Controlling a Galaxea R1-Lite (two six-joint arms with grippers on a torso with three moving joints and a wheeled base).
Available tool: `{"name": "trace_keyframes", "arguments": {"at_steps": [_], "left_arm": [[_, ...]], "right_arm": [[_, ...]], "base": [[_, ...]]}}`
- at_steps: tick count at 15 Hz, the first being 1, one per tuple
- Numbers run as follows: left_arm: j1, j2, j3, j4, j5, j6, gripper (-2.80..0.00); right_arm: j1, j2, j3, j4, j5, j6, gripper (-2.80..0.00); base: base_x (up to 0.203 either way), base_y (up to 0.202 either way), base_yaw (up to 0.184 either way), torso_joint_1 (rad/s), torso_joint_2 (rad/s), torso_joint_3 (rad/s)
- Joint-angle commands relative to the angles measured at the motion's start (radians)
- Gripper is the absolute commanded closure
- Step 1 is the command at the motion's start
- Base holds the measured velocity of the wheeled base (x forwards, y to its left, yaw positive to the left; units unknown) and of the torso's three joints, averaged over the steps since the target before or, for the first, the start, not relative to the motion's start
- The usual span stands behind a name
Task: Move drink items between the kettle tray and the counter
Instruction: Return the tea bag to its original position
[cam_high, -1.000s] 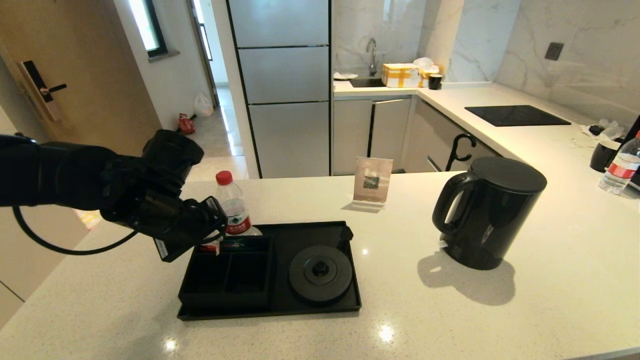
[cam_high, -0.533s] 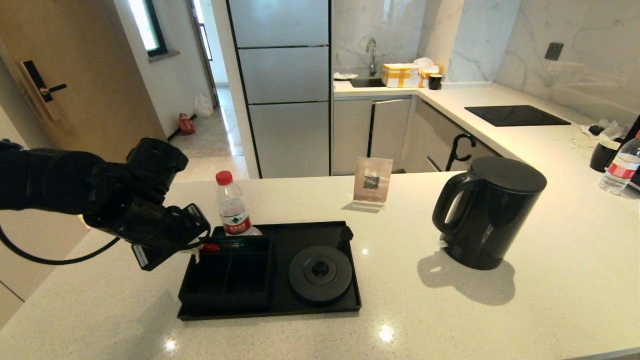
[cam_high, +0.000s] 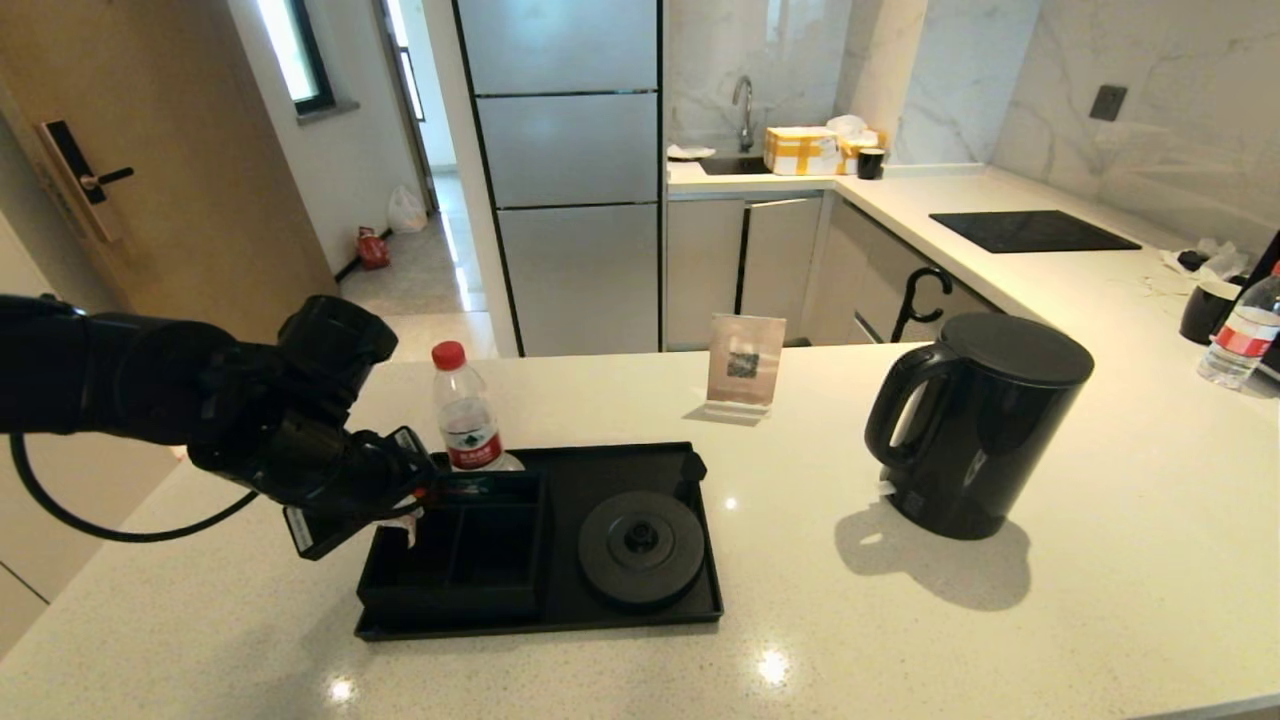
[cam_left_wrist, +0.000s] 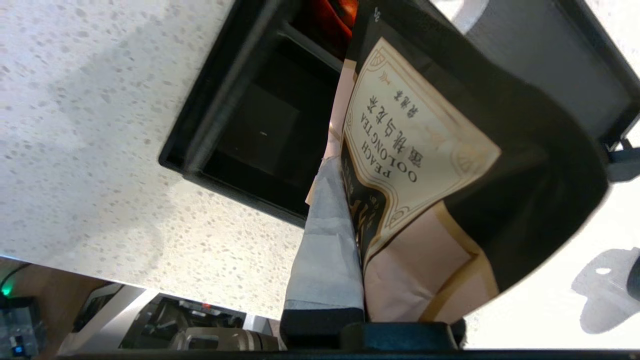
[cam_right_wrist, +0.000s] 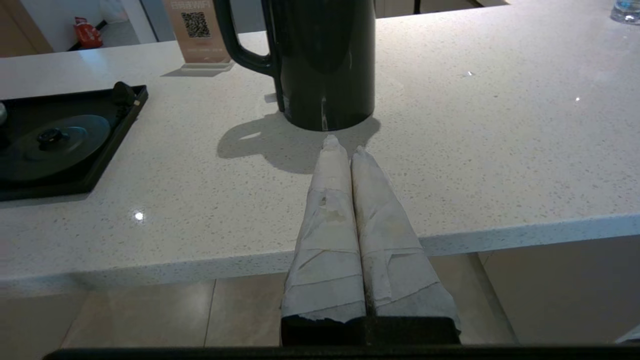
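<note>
My left gripper (cam_high: 405, 497) is shut on the black-and-beige tea sachet (cam_left_wrist: 415, 145) and holds it just above the left end of the divided compartment box (cam_high: 455, 590). One taped finger (cam_left_wrist: 325, 240) shows beside the sachet; the other is hidden behind it. The box and the round kettle base (cam_high: 640, 545) sit on the black kettle tray (cam_high: 560, 627). The black kettle (cam_high: 975, 430) stands on the counter (cam_high: 900, 640) to the right of the tray. My right gripper (cam_right_wrist: 345, 145) is shut and empty, parked at the counter's front edge, short of the kettle (cam_right_wrist: 320, 60).
A red-capped water bottle (cam_high: 465, 415) stands at the tray's back left corner, close to my left arm. A QR sign card (cam_high: 745, 362) stands behind the tray. At the far right are a black cooktop (cam_high: 1030, 230), a black mug (cam_high: 1205, 310) and another bottle (cam_high: 1240, 335).
My left gripper, still holding the sachet, swung a little left, then came back right and lower over the box's left end. The kettle and tray have not moved.
</note>
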Motion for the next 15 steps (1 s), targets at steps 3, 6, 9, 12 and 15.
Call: {"name": "trace_keyframes", "arguments": {"at_steps": [3,6,9,12,15], "left_arm": [[-0.031,0.016,0.061,0.0,-0.003,-0.008,0.0],[-0.031,0.035,0.092,-0.006,-0.013,-0.015,0.0],[-0.031,0.045,0.088,-0.007,-0.013,-0.016,0.0],[-0.031,0.05,0.087,-0.008,-0.011,-0.016,0.0],[-0.031,0.051,0.085,-0.008,-0.011,-0.016,0.0]], "right_arm": [[0.0,0.001,0.0,0.0,0.0,0.0,0.0],[0.0,0.001,0.0,0.0,0.0,0.0,0.0],[0.0,0.001,0.0,0.0,0.0,0.0,0.0],[0.0,0.001,0.0,0.0,0.0,0.0,0.0],[0.0,0.001,0.0,0.0,0.001,0.0,0.0]], "base": [[0.0,0.0,0.0,0.0,0.0,0.0],[0.0,0.0,0.0,0.0,0.0,0.0],[0.0,0.0,0.0,0.0,0.0,0.0],[0.0,0.0,0.0,0.0,0.0,0.0],[0.0,0.0,0.0,0.0,0.0,0.0]]}}
